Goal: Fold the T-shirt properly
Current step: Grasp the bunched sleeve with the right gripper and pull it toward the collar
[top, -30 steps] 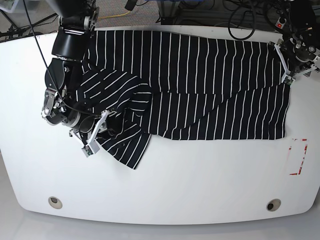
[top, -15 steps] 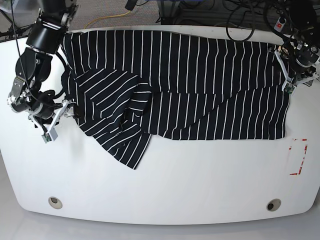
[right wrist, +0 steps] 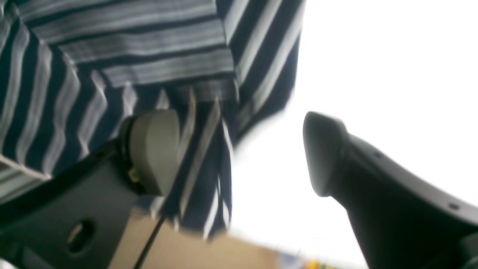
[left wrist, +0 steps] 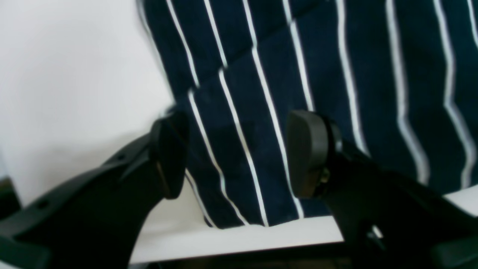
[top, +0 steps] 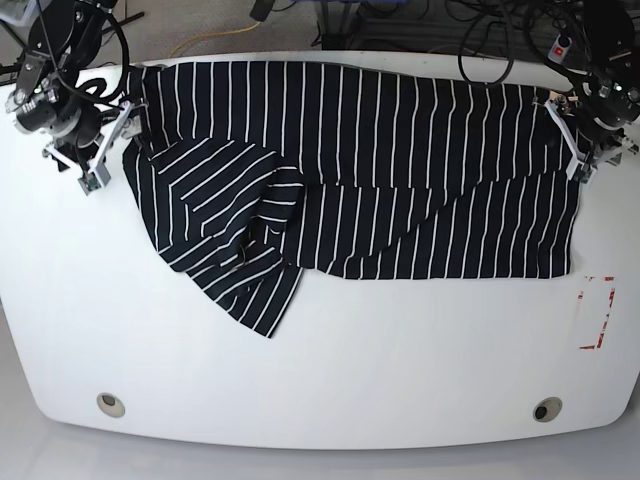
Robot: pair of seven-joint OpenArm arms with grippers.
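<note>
Lying rumpled, T-shirt [top: 400, 170], no readable writing

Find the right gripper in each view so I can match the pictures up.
Base: right gripper sits far left, at the T-shirt's left edge, open.
Right wrist: it fills the bottom, jaws apart, holding nothing.
Left wrist: not in it.
Shared landmark: the striped T-shirt on the white table.
</note>
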